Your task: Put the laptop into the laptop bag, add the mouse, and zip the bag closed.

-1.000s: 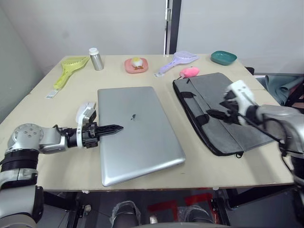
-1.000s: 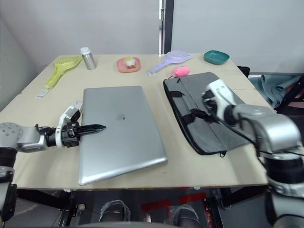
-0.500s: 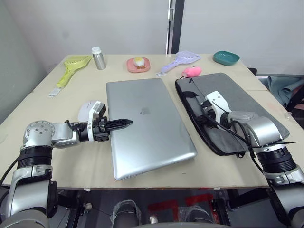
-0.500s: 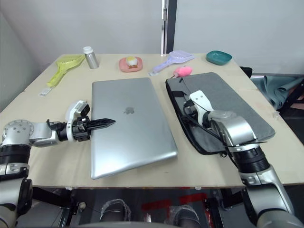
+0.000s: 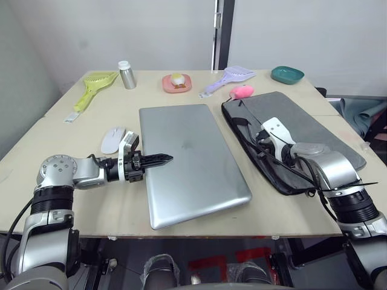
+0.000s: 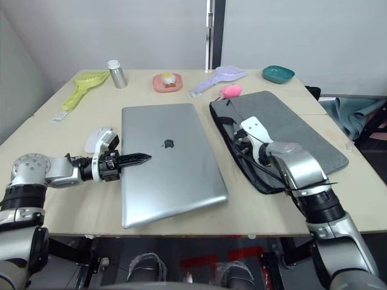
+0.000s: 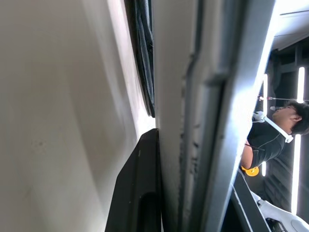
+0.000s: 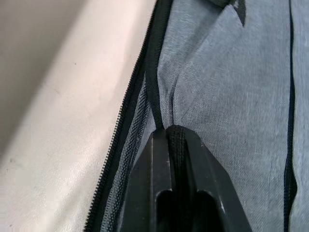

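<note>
A: The closed laptop was held above the table [image 5: 91, 208] in the left eye view, just beside the laptop bag [image 5: 302, 136], not in it. The left gripper [image 5: 158, 160] had clamped its near-left edge. The mouse [image 5: 112, 139] sat by that arm, untouched.

B: And the right gripper [image 6: 240, 140]?

A: The right eye view put it at the bag's near edge, among the black strap handles [image 6: 233, 134].

B: Fingers?

A: The right wrist view showed both pinched on a black fabric edge [image 8: 175, 140] beside the open zipper [image 8: 126, 121]. The left wrist view showed one finger [image 7: 140, 193] under the laptop's rim, and a person [image 7: 270, 135] beyond.

B: So which step?

A: I judged it the first: bag mouth being held open. Next, the laptop needed sliding rightward into the gap, kept low.
</note>
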You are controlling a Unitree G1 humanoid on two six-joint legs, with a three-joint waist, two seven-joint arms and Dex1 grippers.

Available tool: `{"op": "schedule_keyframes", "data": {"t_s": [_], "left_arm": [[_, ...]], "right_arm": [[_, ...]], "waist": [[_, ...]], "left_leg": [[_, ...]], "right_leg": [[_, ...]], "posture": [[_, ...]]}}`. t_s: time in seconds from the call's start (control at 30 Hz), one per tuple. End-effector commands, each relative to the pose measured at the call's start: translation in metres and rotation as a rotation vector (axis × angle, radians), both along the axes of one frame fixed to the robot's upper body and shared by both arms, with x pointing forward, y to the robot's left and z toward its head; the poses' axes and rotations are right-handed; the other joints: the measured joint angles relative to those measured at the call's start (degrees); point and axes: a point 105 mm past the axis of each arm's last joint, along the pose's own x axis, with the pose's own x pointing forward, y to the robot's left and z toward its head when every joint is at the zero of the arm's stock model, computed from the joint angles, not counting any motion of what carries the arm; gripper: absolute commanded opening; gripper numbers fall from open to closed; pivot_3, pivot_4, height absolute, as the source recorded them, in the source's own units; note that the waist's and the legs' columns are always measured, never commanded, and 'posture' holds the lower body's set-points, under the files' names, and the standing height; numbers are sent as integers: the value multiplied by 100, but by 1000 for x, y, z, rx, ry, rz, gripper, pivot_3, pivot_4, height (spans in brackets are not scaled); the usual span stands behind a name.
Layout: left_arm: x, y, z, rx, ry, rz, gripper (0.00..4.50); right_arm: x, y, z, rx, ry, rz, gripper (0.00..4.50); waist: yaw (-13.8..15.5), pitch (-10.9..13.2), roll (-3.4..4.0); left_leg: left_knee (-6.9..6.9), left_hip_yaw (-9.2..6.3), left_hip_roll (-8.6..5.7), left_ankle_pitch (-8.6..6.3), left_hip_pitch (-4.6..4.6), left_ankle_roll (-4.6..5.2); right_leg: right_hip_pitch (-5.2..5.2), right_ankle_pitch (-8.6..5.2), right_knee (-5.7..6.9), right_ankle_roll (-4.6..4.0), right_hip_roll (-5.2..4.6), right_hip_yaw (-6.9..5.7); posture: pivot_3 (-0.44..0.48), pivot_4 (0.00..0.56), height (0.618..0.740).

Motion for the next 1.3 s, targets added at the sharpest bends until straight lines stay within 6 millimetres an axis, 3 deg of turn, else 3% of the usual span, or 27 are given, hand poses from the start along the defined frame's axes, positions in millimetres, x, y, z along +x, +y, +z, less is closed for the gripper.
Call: {"op": "schedule_keyframes", "data": {"t_s": [0.03,0.2,0.4,0.57,0.97,1.3], "left_arm": [[17,2,35,-136,-86,46,295],[17,-3,28,-174,-26,42,295],[25,-17,27,-240,26,49,295],[45,-20,41,-323,61,105,295],[33,-65,26,-266,82,1,295],[43,-77,24,-273,80,68,295]], "right_arm": [[-8,19,74,126,-232,138,27],[-23,21,93,164,-230,194,27],[-24,18,88,145,-210,178,27],[-25,23,79,120,-190,189,27],[-26,33,80,120,-209,203,27],[-33,49,91,176,-212,258,27]], "waist": [[3,3,-2],[-30,4,-2],[34,4,-2],[53,6,-5],[47,7,-8],[-6,7,-8]], "left_leg": [[2,-1,0,1,-3,2],[-3,1,3,1,-1,2],[-1,-1,2,1,-5,2],[11,-7,2,2,-7,3],[7,-6,1,2,-12,2],[10,-4,1,3,-9,4]], "right_leg": [[-3,1,1,1,0,0],[-3,1,-3,4,4,1],[-3,2,-5,4,3,-1],[-2,4,2,9,2,-1],[-2,9,-10,19,1,-4],[-2,12,-7,24,2,2]], "posture": [[0,150,740],[0,150,740],[0,150,740],[0,150,740],[0,150,740],[0,150,740]]}}
